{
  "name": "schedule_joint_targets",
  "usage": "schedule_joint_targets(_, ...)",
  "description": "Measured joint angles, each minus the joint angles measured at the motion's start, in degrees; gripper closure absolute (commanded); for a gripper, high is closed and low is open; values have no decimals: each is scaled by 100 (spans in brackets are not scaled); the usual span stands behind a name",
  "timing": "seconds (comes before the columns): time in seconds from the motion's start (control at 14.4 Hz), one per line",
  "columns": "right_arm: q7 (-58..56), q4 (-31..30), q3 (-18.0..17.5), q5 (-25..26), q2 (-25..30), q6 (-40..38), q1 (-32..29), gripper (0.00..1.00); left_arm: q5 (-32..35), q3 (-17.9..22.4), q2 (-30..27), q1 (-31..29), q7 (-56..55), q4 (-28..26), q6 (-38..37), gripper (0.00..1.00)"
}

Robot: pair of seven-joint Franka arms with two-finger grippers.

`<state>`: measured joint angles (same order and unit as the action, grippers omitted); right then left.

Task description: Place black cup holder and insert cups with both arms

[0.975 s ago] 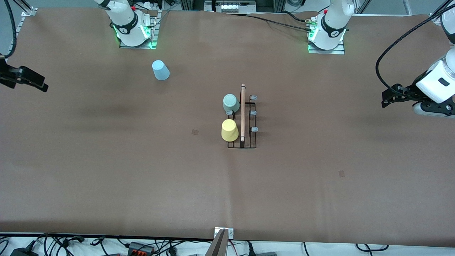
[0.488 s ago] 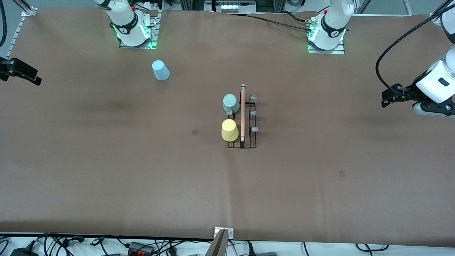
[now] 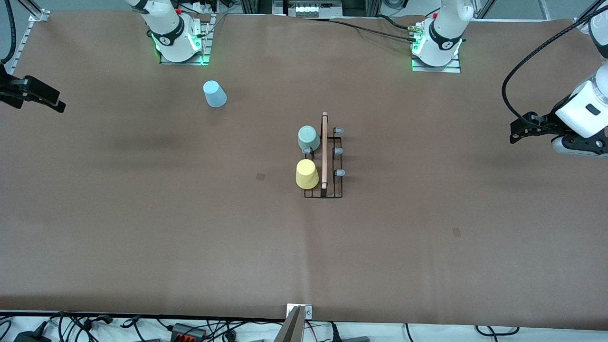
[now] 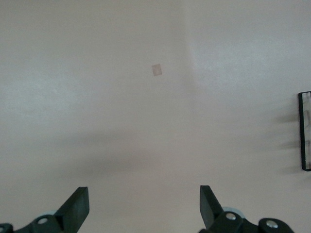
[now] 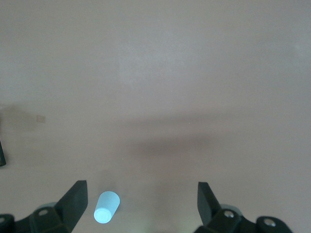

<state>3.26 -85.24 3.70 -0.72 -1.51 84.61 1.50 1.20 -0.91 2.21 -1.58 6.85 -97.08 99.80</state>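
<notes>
Both hands open, apart from cup holder (image 3: 324, 156).

Black cup holder (image 4: 304, 131) mostly out of the wrist views

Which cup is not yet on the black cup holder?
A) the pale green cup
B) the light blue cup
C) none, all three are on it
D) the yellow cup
B: the light blue cup stands alone on the table, toward the right arm's end, apart from the black cup holder, while the pale green cup and the yellow cup sit on its pegs.
</notes>
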Motion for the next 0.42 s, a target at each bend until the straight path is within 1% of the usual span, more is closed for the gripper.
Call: schedule_joint_targets(0.42, 0, 0, 1, -5, -32, -1, 0, 0, 0, 0, 0, 0, 0, 0, 0, 0)
